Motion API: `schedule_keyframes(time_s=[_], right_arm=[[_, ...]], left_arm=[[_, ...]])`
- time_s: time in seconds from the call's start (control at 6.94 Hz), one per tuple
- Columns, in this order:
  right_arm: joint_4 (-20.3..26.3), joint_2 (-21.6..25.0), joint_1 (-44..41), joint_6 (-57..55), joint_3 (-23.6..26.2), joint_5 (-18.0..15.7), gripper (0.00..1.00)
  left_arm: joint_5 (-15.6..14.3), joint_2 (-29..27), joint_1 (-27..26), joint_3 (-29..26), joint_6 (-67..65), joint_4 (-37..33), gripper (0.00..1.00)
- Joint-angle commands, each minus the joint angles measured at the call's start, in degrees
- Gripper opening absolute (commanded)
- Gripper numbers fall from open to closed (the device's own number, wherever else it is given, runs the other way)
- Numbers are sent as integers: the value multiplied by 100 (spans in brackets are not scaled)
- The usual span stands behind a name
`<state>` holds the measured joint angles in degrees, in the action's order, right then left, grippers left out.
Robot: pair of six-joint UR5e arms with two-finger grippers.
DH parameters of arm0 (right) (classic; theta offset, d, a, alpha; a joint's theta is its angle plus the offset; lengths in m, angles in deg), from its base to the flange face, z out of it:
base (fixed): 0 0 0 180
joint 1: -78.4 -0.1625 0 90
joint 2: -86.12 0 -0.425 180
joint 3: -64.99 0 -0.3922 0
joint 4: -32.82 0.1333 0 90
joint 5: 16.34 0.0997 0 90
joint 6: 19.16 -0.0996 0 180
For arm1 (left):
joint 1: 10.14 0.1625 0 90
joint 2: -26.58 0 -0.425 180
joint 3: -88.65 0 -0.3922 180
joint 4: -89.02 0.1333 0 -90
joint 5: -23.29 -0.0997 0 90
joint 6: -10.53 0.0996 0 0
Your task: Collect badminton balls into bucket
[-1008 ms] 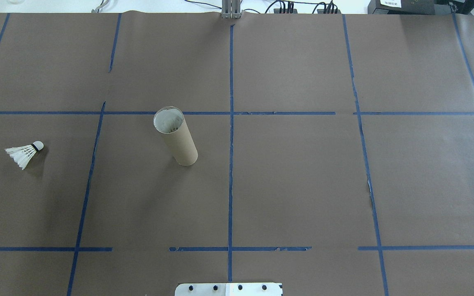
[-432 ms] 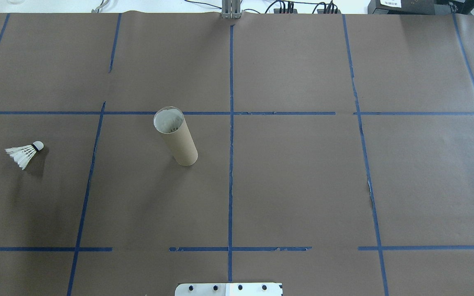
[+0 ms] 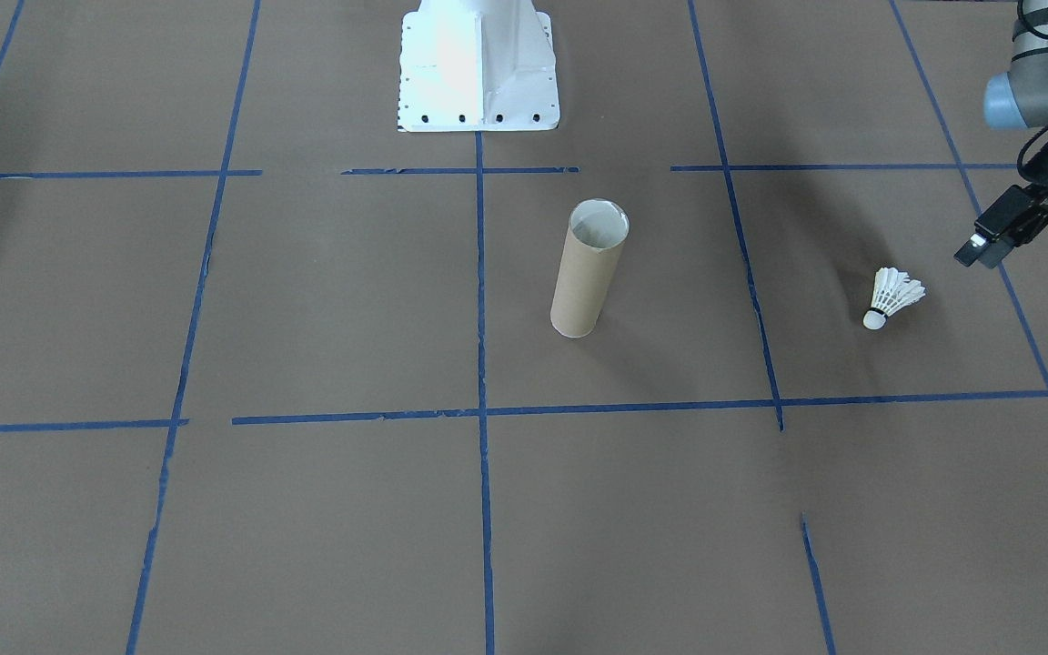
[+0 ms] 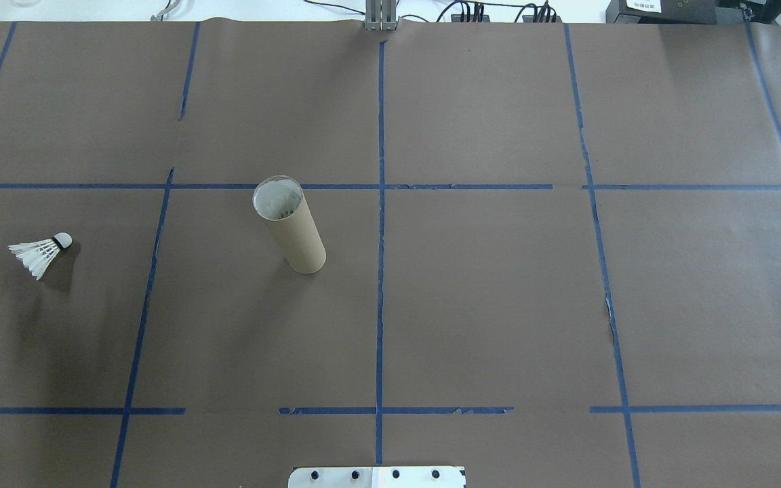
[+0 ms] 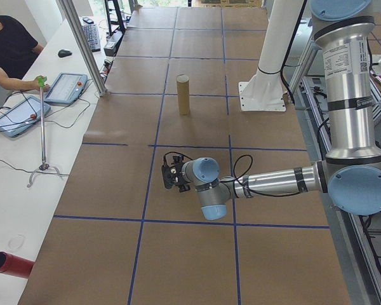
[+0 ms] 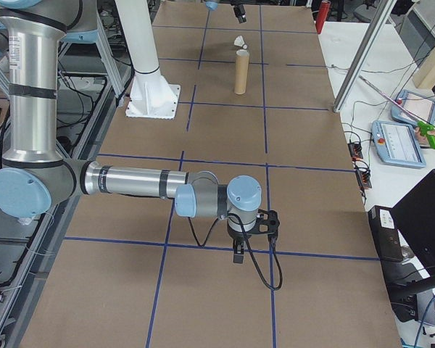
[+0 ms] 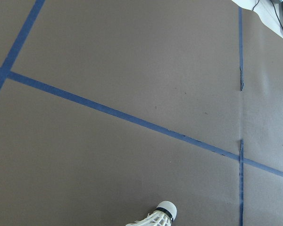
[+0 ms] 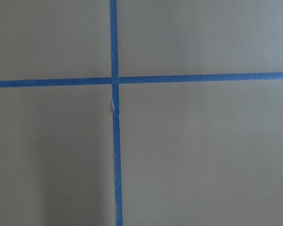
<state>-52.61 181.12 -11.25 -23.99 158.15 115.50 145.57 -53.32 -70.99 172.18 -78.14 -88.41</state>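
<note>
Front-facing view, left to right: bucket point(image 3: 588, 268) upright at centre; shuttlecock point(image 3: 892, 297) lying right of it, cork toward lower left; left gripper point(image 3: 988, 247) nearest, just upper right, spread unclear. Right gripper point(image 6: 238, 250) well away, state unreadable.

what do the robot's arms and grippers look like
Both arms are silver metal tubes with light blue joint caps and black rings. The left arm and right arm each carry a black cable looping along the wrist. The left gripper and right gripper are small and black.
</note>
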Motion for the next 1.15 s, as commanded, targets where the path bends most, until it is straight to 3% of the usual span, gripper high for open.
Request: schedule_keyframes(time_s=[0.0, 0.43, 0.72, 0.86, 1.01], right_arm=[[0, 0, 0, 0, 0, 0, 100], [0, 0, 0, 0, 0, 0, 100], [0, 0, 0, 0, 0, 0, 100], [0, 0, 0, 0, 0, 0, 100], [0, 0, 0, 0, 0, -9, 100]], left_arm=[[-983, -17, 843, -4, -1035, -222, 100], [-1364, -139, 1171, -56, -1187, -196, 100], [-1400, -331, 1224, -283, -1187, -179, 100], [-1470, -376, 1233, -372, -1179, -196, 89], [-1592, -377, 1233, -364, -1161, -213, 53]])
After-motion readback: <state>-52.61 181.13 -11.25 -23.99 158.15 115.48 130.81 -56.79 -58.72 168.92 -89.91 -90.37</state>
